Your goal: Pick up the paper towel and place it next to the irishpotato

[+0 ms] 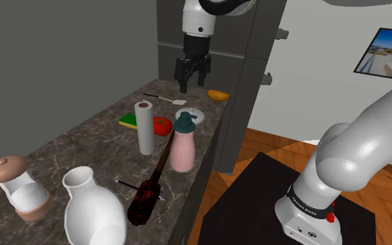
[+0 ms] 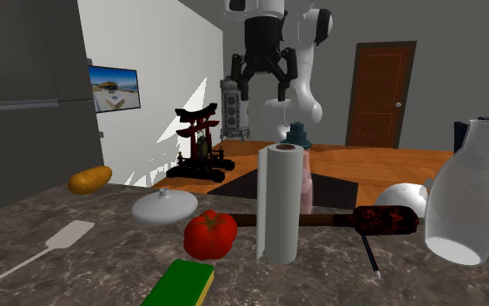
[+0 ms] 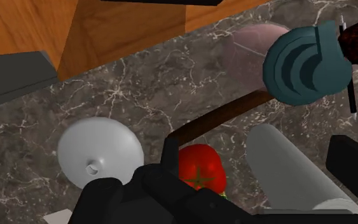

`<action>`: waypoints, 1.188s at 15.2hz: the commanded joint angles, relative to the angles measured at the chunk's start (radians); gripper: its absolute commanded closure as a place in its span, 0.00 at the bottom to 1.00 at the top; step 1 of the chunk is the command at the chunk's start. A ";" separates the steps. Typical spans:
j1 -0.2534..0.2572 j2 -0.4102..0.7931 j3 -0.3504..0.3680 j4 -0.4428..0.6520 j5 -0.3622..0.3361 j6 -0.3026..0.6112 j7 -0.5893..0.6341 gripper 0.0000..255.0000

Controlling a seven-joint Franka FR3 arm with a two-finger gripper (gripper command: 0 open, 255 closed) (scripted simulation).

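1. Hanging high over the counter (image 1: pixel 83 149), the black gripper (image 1: pixel 193 82) has its 2 fingers (image 3: pixel 355 162) spread wide apart w/ nothing between them.
2. Below the gripper, in the wrist view, sit a red tomato (image 3: pixel 199 167) and a round white lid (image 3: pixel 100 153) w/ a small knob.
3. The paper towel (image 1: pixel 144 127) is a white roll. It stands upright on the dark stone counter, just beside the tomato and well below the gripper.
4. The potato (image 1: pixel 218 95) is yellow-brown. It lies near the far end of the counter, well apart from the roll, w/ the tomato and lid about between them.
5. A pink bottle (image 1: pixel 183 143) w/ a blue-green pump top stands near the roll.
6. A long brush (image 1: pixel 149 188) w/ a dark red head lies by the bottle.
7. A green & yellow sponge (image 1: pixel 128 120) lies next to the tomato, and a white spatula (image 1: pixel 163 98) lies farther back.
8. A big white vase (image 1: pixel 90 209) stands at the near end.
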 commanded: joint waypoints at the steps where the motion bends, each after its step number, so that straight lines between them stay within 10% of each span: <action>1: 0.006 0.077 0.022 0.057 -0.005 0.015 0.027 0.00; 13: 0.084 0.572 0.099 0.511 -0.115 0.015 0.168 0.00; 18: 0.085 0.575 0.097 0.461 -0.116 0.067 0.169 0.00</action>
